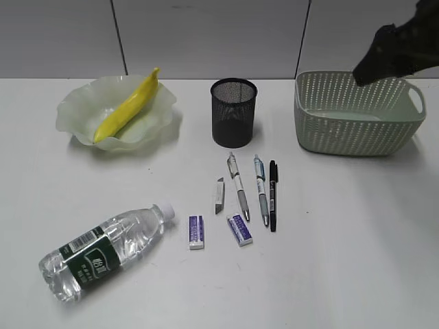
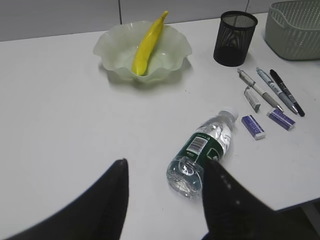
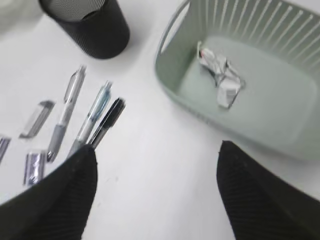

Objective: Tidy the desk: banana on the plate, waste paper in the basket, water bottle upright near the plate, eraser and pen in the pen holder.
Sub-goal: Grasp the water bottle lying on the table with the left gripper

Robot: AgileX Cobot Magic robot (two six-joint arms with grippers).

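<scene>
The yellow banana (image 1: 130,106) lies in the pale green plate (image 1: 75,113). At the bottom of the sage-green basket (image 3: 172,75) rests the crumpled waste paper (image 3: 220,75). My right gripper (image 3: 157,147) stands open and empty over the desk beside the basket's near wall; in the exterior view the right gripper (image 1: 374,65) hangs above the basket's rim. The water bottle (image 2: 202,152) lies on its side, well clear of my open, empty left gripper (image 2: 165,167). Three pens (image 1: 260,190) and erasers (image 1: 239,229) lie in front of the black mesh pen holder (image 1: 233,112).
A small grey eraser-like piece (image 1: 219,195) lies left of the pens. The left arm does not show in the exterior view. Bare white desk stretches at the front right and between the bottle and the plate.
</scene>
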